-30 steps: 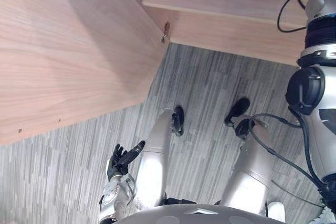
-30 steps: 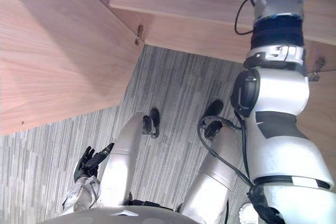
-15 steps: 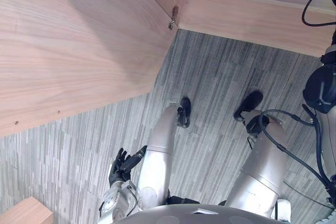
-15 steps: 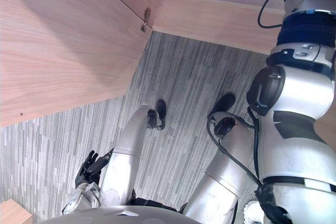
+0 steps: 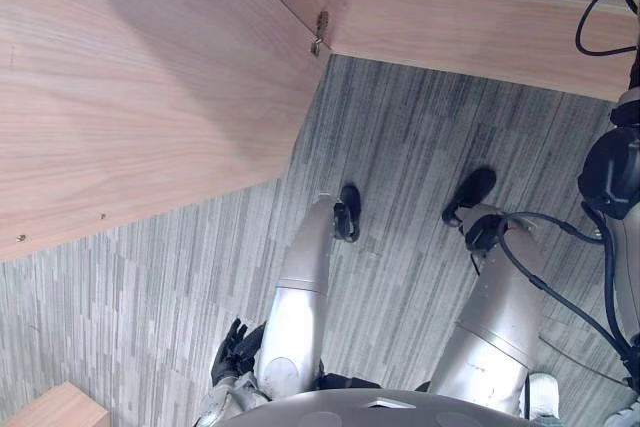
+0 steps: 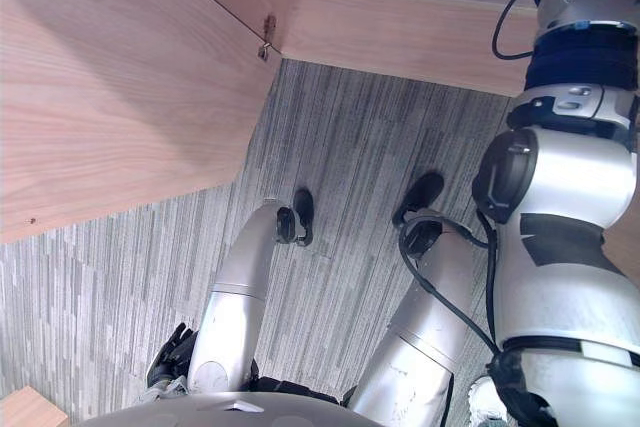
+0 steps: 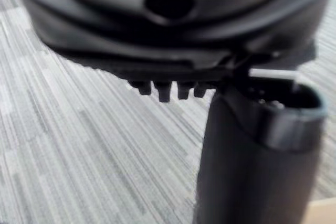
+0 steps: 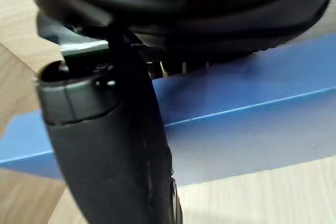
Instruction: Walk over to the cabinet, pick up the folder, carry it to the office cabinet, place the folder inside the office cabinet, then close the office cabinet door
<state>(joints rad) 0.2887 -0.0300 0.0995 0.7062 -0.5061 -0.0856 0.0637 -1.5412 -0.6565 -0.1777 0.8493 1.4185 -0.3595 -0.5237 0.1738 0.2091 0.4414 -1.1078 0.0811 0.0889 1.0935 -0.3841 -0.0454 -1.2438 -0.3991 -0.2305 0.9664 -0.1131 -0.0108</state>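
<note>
our right hand [image 8: 110, 145] is over the blue folder [image 8: 252, 103], which lies on a wooden surface [image 8: 273, 192]; whether it grips, we cannot tell. left hand [image 5: 235, 352] hangs, fingers slack. lifted on a shallow hold, the folder could slip and drop.

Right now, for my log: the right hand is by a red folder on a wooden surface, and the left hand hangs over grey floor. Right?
The folder is blue, not red; the right wrist view shows it. The right hand is by it on the wooden surface, and the left hand hangs over grey floor.
</note>
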